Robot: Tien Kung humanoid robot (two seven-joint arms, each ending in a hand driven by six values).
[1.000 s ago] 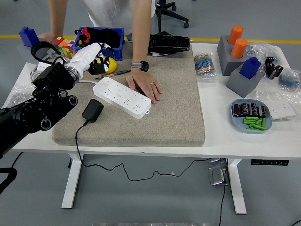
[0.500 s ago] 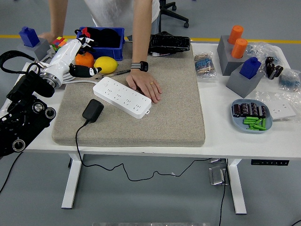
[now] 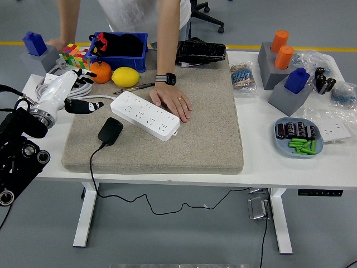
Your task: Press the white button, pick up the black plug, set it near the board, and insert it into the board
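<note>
The left hand [image 3: 75,96] is held with fingers spread and empty, left of the power strip [image 3: 145,115]. The black plug [image 3: 110,130] lies just below the strip's left end on the mat [image 3: 206,134]. A person's hand [image 3: 173,103] is pressed on the strip.

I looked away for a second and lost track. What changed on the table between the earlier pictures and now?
The left hand drew back toward the table's left edge, away from the power strip; its fingers stay spread and hold nothing. That uncovered the orange and lemon. The black plug still lies on the mat, untouched, and the person's hand keeps resting on the strip.
</note>
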